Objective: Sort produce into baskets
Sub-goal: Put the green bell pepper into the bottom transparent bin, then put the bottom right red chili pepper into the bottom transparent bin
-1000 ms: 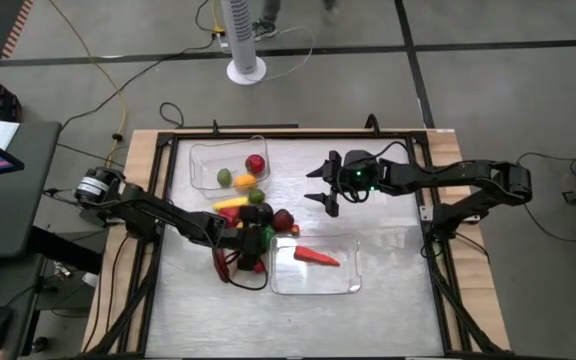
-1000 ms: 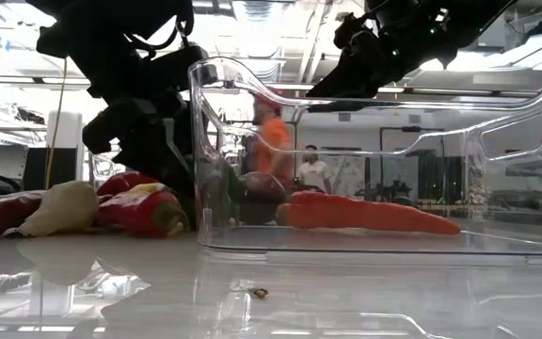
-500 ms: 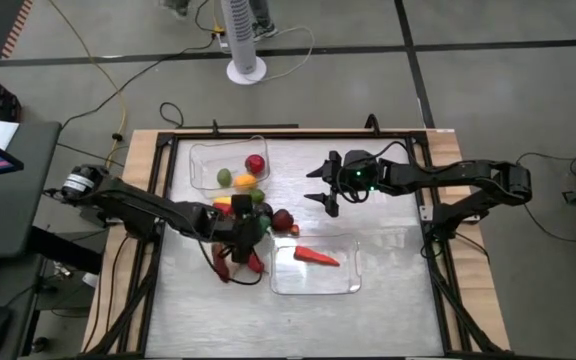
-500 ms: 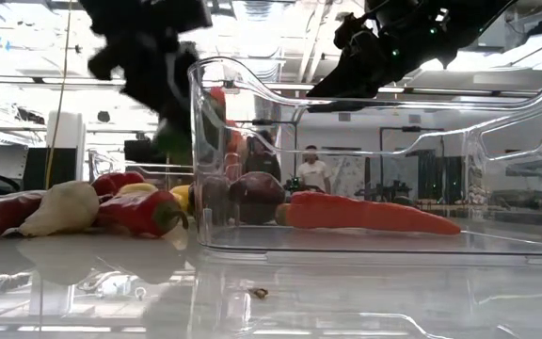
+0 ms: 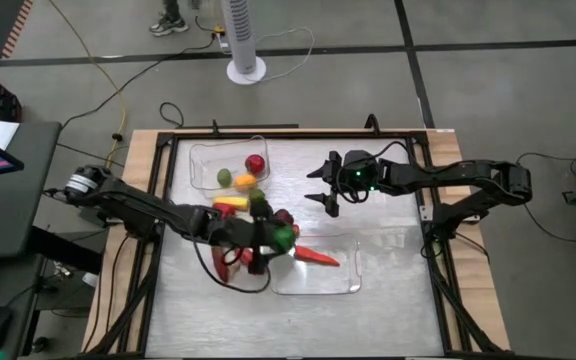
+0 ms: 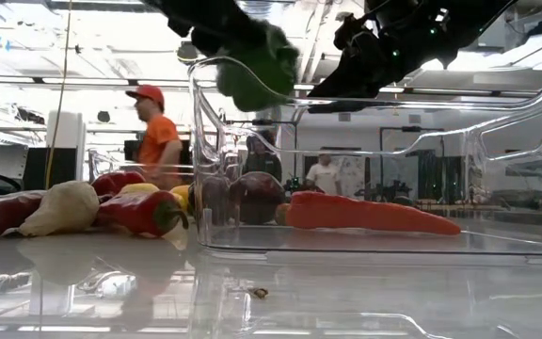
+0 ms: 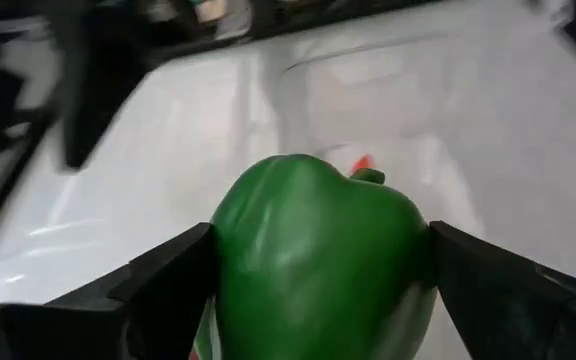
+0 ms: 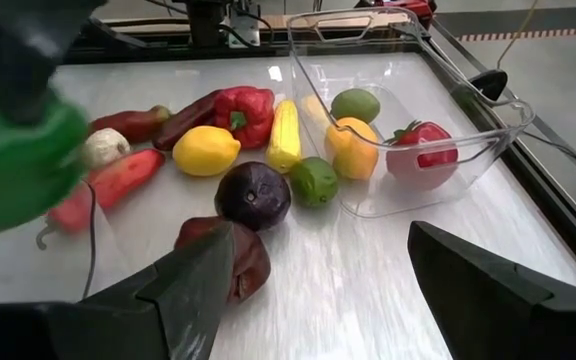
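Observation:
My left gripper [image 5: 273,238] is shut on a green bell pepper [image 7: 318,250], held high over the left rim of the near clear basket [image 5: 353,270]; the pepper also shows in the low view [image 6: 257,71]. That basket holds an orange carrot [image 5: 317,257]. The far clear basket [image 5: 196,170] holds a red, a green and an orange piece. Loose produce lies on the table between the baskets: a yellow long piece [image 5: 230,204], a dark purple round one [image 8: 253,195], red peppers [image 8: 243,108]. My right gripper [image 5: 323,195] is open and empty above the table, right of the far basket. My left gripper pinches the green pepper between its two fingers, one on each opposite side of its body [image 7: 230,250]. The pepper's stem end [image 7: 368,177] points away from the wrist. The pepper is lifted clear of the table and of the basket.
A white fan stand [image 5: 246,70] and cables lie on the floor beyond the table's far edge. A person in an orange shirt [image 6: 158,141] walks in the room behind. Bare table shows in front of the near basket and at the right.
My left gripper has risen out of the produce pile with the green pepper and gone toward the table's right, over the near basket's left rim. The pepper is now lifted clear of the table. My right gripper has kept still.

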You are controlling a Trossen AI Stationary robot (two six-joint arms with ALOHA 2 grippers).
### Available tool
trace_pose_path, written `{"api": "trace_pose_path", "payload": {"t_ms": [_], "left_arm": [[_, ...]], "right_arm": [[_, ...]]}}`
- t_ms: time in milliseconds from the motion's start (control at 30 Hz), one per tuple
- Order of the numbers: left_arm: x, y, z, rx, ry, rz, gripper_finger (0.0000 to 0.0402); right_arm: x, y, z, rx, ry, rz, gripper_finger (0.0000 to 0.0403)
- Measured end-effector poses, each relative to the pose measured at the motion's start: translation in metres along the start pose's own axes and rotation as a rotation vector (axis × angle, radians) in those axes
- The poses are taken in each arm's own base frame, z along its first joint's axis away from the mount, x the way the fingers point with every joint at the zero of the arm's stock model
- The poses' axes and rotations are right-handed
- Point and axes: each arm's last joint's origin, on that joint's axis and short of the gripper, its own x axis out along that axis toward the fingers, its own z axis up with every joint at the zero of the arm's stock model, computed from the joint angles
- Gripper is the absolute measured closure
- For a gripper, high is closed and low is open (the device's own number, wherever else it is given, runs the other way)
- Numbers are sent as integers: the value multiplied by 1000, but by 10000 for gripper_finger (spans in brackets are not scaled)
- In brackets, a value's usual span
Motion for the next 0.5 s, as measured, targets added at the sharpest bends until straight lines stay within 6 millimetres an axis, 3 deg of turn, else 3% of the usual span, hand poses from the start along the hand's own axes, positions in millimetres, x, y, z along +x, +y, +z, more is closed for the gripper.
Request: {"api": "trace_pose_path", "payload": {"t_ms": [200,367,500], "left_arm": [[4,-12,3,63,46,-48,8],[-14,-12,13,138,94,25,22],[-34,-4,6,113,153,75,30]], "right_arm": [[0,0,0,0,4,0,78],[0,0,0,0,3,0,78],[0,0,0,0,3,0,78]]}}
